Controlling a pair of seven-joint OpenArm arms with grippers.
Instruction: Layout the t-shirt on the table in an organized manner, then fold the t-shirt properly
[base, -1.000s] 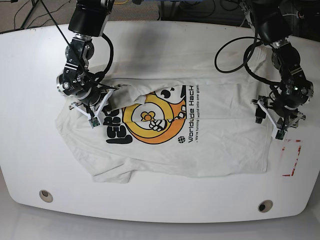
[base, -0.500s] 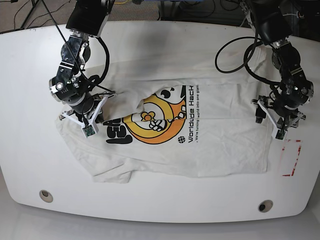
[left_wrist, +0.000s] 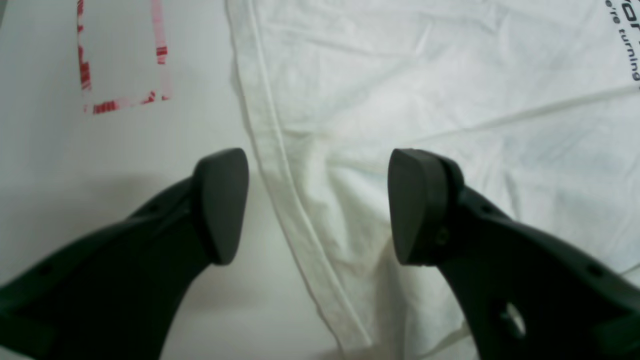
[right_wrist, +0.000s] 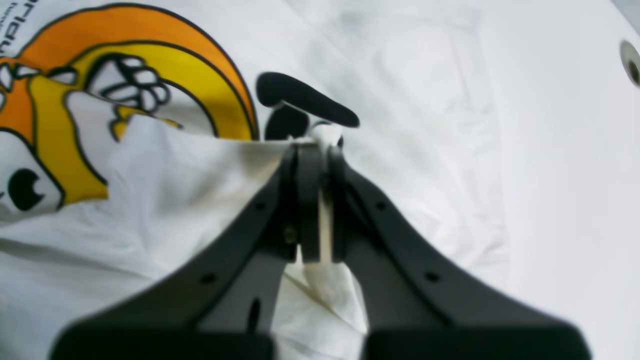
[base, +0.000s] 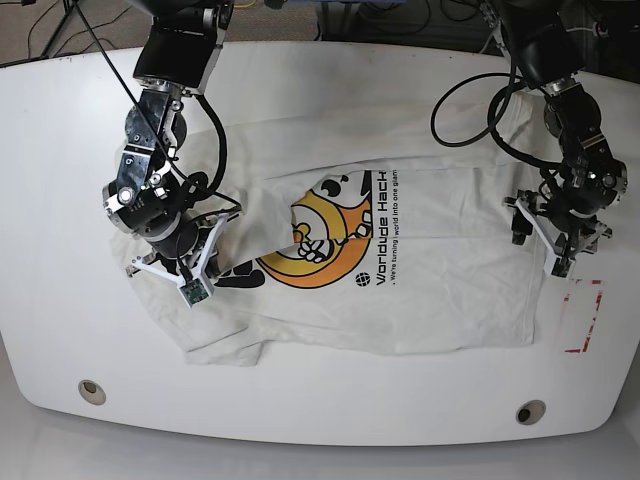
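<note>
The white t-shirt (base: 440, 260) lies on the table (base: 320, 425) with its orange-yellow graphic (base: 320, 245) up. A fold of cloth partly covers the graphic. My right gripper (base: 200, 262), on the left of the base view, is shut on that fold near the sleeve. In the right wrist view the right gripper (right_wrist: 312, 150) pinches the t-shirt (right_wrist: 165, 200) beside the graphic (right_wrist: 125, 75). My left gripper (base: 541, 245) hangs over the shirt's right edge. In the left wrist view the left gripper (left_wrist: 320, 205) is open, and the hem of the t-shirt (left_wrist: 450, 100) runs between its fingers, untouched.
A red-outlined rectangle (base: 583, 315) is marked on the table just beyond the shirt's hem, also visible as the red rectangle (left_wrist: 122, 55). Two round grommet holes (base: 91, 390) (base: 530, 412) sit near the front edge. Black cables loop above the shirt's top right.
My right gripper has moved toward the table's front edge, dragging the pinched fold with it and changing how much of the graphic shows. The left arm has stayed put.
</note>
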